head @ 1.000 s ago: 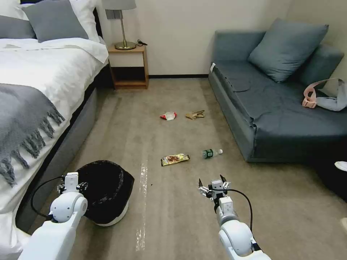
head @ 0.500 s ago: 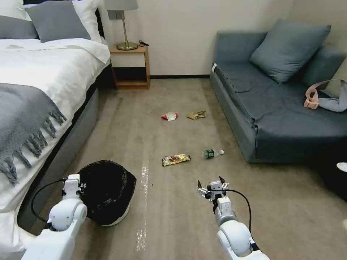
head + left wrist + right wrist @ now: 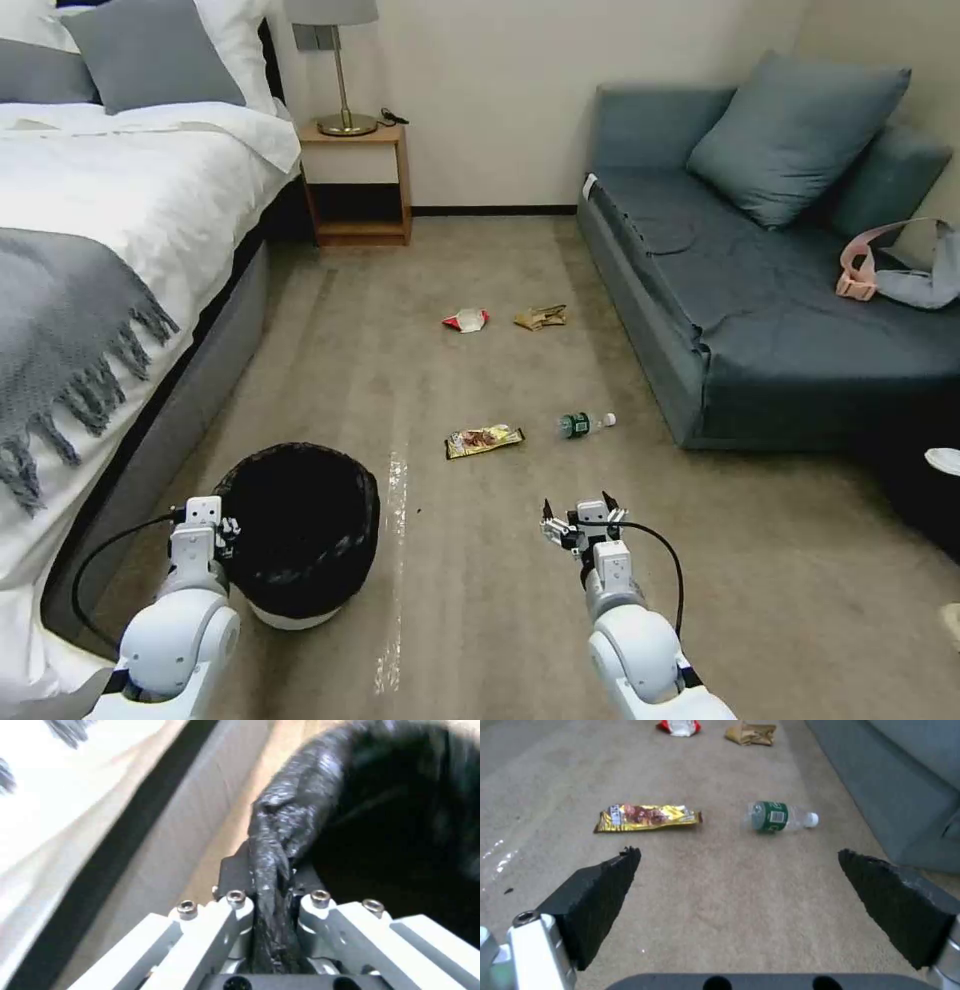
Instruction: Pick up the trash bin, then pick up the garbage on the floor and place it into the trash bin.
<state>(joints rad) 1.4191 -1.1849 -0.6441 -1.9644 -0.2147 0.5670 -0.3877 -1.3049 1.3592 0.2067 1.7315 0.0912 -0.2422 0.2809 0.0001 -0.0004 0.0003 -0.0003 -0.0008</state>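
The trash bin (image 3: 300, 530), white with a glossy black bag, sits low at the left beside the bed. My left gripper (image 3: 222, 525) is shut on its bagged rim (image 3: 270, 870). My right gripper (image 3: 578, 510) hangs open over the carpet, short of the garbage. Ahead of it lie a yellow-brown snack wrapper (image 3: 484, 440) (image 3: 647, 816) and a small clear bottle with a green label (image 3: 584, 424) (image 3: 779, 817). Farther off lie a red-and-white paper scrap (image 3: 466, 320) (image 3: 679, 726) and a tan paper scrap (image 3: 540, 318) (image 3: 750, 733).
A bed (image 3: 110, 250) with a grey fringed throw runs along the left. A blue-grey sofa (image 3: 760, 300) fills the right, with a pink strap and grey cloth (image 3: 895, 270) on it. A wooden nightstand (image 3: 357, 185) with a lamp stands at the far wall. Open carpet lies between.
The bin has come upright from a tilt and sits a little lower in the view, now held by my left gripper. The right gripper has drawn slightly nearer. The camera shifted slightly.
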